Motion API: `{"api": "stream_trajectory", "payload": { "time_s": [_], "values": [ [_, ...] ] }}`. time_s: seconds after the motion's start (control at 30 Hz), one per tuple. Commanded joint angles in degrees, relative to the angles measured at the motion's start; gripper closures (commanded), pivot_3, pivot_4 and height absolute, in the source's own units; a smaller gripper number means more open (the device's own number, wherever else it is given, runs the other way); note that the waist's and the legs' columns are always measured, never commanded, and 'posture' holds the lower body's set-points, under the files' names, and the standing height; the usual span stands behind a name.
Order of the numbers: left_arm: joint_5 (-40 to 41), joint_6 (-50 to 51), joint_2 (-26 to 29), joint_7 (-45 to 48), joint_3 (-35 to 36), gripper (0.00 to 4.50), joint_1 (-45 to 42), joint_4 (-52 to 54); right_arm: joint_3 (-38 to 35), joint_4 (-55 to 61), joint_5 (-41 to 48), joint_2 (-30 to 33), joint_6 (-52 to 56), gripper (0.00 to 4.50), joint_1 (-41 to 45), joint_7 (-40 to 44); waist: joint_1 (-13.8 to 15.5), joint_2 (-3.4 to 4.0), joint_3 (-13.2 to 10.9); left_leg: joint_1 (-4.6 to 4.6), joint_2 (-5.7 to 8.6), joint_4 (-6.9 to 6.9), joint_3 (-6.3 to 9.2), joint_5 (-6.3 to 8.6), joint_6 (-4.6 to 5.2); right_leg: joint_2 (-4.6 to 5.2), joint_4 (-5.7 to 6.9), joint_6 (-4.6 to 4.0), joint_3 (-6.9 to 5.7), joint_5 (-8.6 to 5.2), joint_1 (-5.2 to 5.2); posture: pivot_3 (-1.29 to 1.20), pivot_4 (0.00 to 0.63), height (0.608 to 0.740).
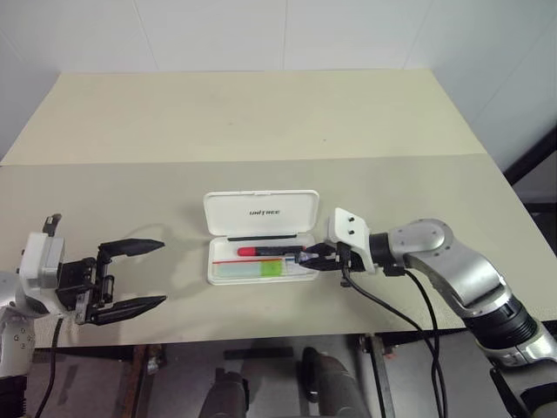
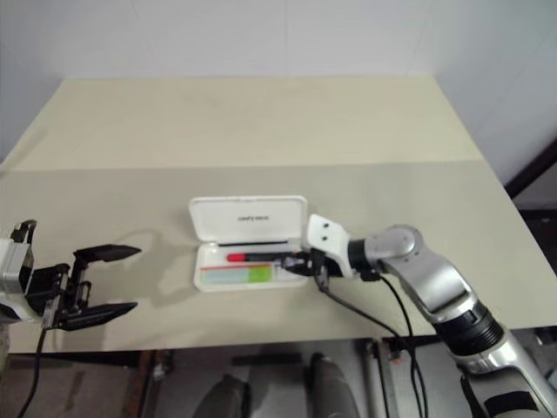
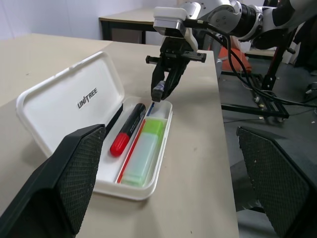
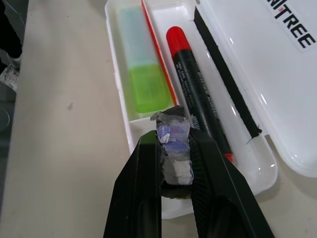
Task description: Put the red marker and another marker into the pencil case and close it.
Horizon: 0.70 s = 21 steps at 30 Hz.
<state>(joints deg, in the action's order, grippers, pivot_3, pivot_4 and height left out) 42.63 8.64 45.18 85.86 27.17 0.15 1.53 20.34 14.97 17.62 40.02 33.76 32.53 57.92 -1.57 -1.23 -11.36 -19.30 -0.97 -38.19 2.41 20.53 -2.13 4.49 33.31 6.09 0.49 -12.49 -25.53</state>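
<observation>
The white pencil case (image 1: 261,212) lies open at the table's middle, its lid with "UNITREE" lettering standing back. The red marker (image 1: 270,251) lies in the far part of its tray, red cap to the left. The other marker (image 1: 252,270), green-capped with a pale body, lies in the near part. My right gripper (image 1: 305,258) is shut on a small wrapped block, its tips low over the tray's right end, close to the red marker's (image 4: 195,89) end. I cannot tell whether they touch it. My left gripper (image 1: 162,273) stands open well left of the case, holding nothing.
The beige table (image 1: 261,131) has a seam running across behind the case, and its front edge (image 1: 287,335) lies close below both grippers. A black cable (image 1: 392,309) hangs from my right wrist over that edge. White walls stand behind the table.
</observation>
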Motion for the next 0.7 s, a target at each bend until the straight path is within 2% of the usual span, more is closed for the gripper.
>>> {"api": "stream_trajectory", "payload": {
  "time_s": [0.03,0.37,0.57,0.7],
  "values": [
    [0.86,-0.85,0.75,0.32,2.46,0.0,0.53,0.29,0.26,-0.05,-0.95,-1.21,-1.71,4.1,1.45,1.33,0.01,0.0,0.0,0.0,0.0,0.0,0.0,0.0,0.0,0.0,0.0,0.0,0.0,0.0,0.0,0.0,0.15,0.74],
    [1.58,-0.42,0.75,0.44,3.38,0.0,0.39,0.44,-0.93,3.14,0.5,-2.14,1.3,4.1,1.0,2.9,0.0,0.0,0.0,0.01,-0.01,-0.01,0.01,0.0,0.0,0.0,0.04,0.0,-0.01,0.0,0.0,0.0,0.15,0.74],
    [5.12,0.95,0.0,-0.59,5.44,0.0,-2.02,-0.61,-0.67,1.88,-0.32,-3.13,0.92,4.1,1.26,2.56,0.01,0.0,0.0,0.03,-0.01,-0.03,0.02,0.0,0.0,0.0,0.1,-0.01,-0.01,0.0,0.0,0.0,0.15,0.74],
    [4.61,0.24,0.67,2.33,5.67,0.0,-0.55,-1.79,-0.29,1.01,-0.89,-3.26,0.27,4.1,1.47,3.27,-0.05,0.0,0.0,0.03,0.0,-0.03,0.01,0.0,-0.01,0.01,0.1,-0.01,-0.01,0.0,0.0,0.0,0.15,0.74]
  ]
}}
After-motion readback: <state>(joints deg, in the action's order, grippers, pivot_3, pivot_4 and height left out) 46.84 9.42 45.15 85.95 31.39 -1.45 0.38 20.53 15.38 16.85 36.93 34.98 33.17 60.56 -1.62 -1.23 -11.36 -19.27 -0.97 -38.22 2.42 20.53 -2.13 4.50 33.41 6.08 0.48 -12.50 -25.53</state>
